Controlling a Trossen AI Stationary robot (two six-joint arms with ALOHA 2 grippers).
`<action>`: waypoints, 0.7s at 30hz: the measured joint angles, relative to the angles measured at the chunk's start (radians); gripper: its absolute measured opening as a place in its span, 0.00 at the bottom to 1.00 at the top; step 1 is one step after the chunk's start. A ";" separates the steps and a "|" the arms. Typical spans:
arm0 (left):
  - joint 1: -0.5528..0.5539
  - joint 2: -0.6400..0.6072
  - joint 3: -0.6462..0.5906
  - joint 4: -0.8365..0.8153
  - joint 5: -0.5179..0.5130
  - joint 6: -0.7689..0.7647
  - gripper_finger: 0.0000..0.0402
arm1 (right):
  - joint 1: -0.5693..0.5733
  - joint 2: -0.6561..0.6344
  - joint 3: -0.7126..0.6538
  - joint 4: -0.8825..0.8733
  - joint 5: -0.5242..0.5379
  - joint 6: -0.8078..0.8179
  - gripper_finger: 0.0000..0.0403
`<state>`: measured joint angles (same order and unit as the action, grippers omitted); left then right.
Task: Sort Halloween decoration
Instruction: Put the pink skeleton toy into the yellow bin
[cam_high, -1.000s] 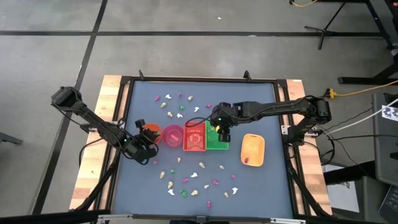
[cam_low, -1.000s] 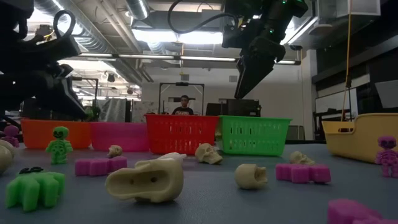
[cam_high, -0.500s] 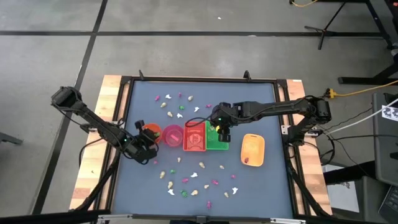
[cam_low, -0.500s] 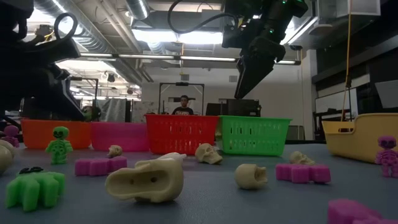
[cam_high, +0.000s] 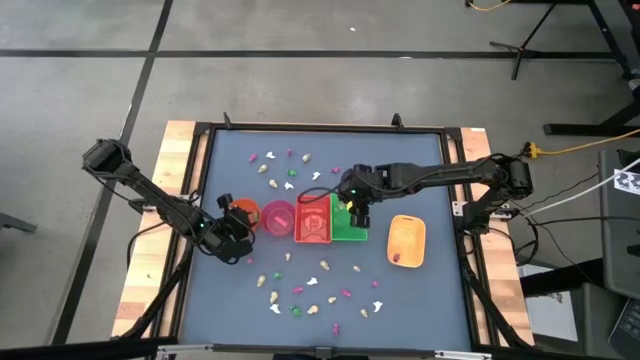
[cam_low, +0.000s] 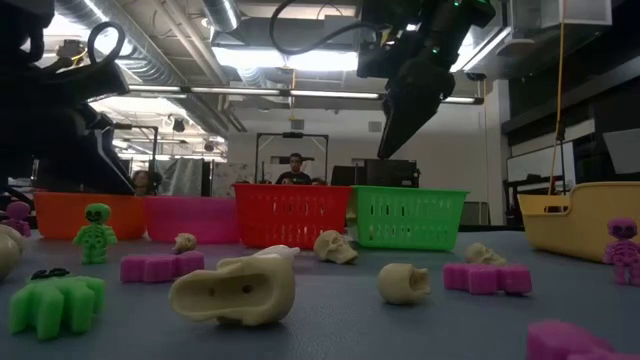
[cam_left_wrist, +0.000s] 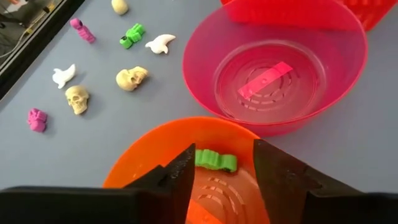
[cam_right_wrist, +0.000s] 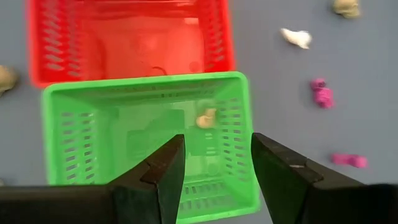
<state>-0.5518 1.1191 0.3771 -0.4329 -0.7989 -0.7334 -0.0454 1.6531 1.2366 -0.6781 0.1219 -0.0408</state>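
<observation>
Over on the left, the left gripper (cam_left_wrist: 222, 177) hangs right above the orange bowl (cam_left_wrist: 155, 146), fingers spread apart and gripping nothing, and there on the bowl's floor between them lies a little green trinket (cam_left_wrist: 216, 160), free of both fingers. Just beside it sits the pink bowl (cam_left_wrist: 336, 81) with a pink strip (cam_left_wrist: 265, 79) flat on its bottom. On the blue table (cam_high: 440, 280) beyond the bowls, loose pieces are scattered: a cream skull (cam_left_wrist: 77, 98), a second skull (cam_left_wrist: 131, 78), a white ghost (cam_left_wrist: 63, 75), a magenta piece (cam_left_wrist: 37, 119). Moving across, the red basket (cam_high: 312, 221) stands touching the green basket (cam_high: 349, 224) in the middle of the row. The right gripper (cam_right_wrist: 212, 165) hovers over the green basket, fingers parted and empty, and a small cream piece (cam_right_wrist: 204, 119) rests inside that basket below it. Further right, the yellow tray (cam_high: 407, 241) sits well apart from the baskets, with a small dark pink piece (cam_high: 398, 259) in it. More trinkets dot the table near its front and back edges. From table height, a person (cam_low: 293, 170) shows far behind the red basket.
</observation>
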 joint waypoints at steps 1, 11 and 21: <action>0.000 0.000 0.000 0.006 -0.003 0.000 0.37 | 0.000 0.000 0.000 0.000 0.030 0.012 0.46; 0.000 0.000 0.000 0.053 -0.030 0.001 0.37 | -0.014 0.000 0.000 0.003 0.435 0.152 0.46; 0.000 0.000 0.000 0.079 -0.074 0.002 0.37 | -0.196 0.000 0.000 0.053 0.278 0.361 0.45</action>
<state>-0.5518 1.1191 0.3771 -0.3539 -0.8734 -0.7315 -0.2412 1.6536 1.2366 -0.6251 0.3996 0.3198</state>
